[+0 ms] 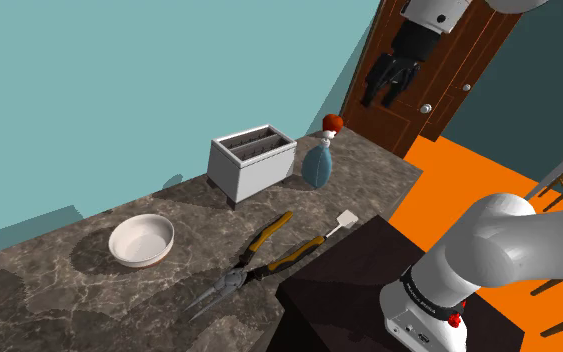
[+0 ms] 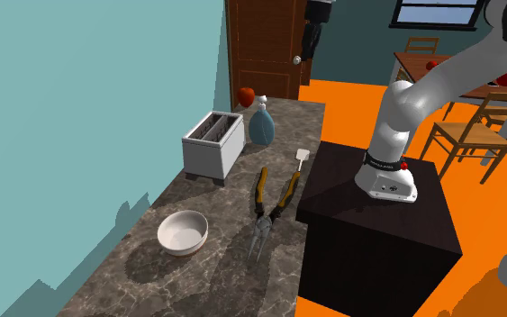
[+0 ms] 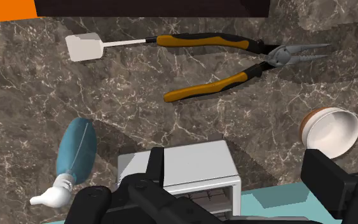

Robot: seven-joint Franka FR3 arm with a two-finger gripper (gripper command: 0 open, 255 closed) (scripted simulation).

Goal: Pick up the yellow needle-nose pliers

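The needle-nose pliers (image 1: 254, 255) lie flat on the dark marble counter (image 1: 69, 300), close to its front edge beside the stand. They have yellow-orange handles with black grips, spread apart, and long grey jaws. The same pliers (image 2: 274, 200) show in the second exterior view, and in the wrist view the pliers (image 3: 234, 60) lie far beyond the fingers. My black gripper (image 1: 381, 95) hangs high above the counter's far end, in front of the brown door. In the wrist view the gripper (image 3: 241, 181) is open, its fingers (image 3: 155, 167) standing wide apart with nothing between them.
A white toaster (image 1: 252, 160) stands at the back. A blue spray bottle (image 1: 318, 165) with a white top is beside it. A white bowl (image 1: 141, 240) sits toward the shoulder view's left. A white spatula (image 1: 344, 221) lies at one handle's end. The dark stand (image 2: 377, 216) borders the counter.
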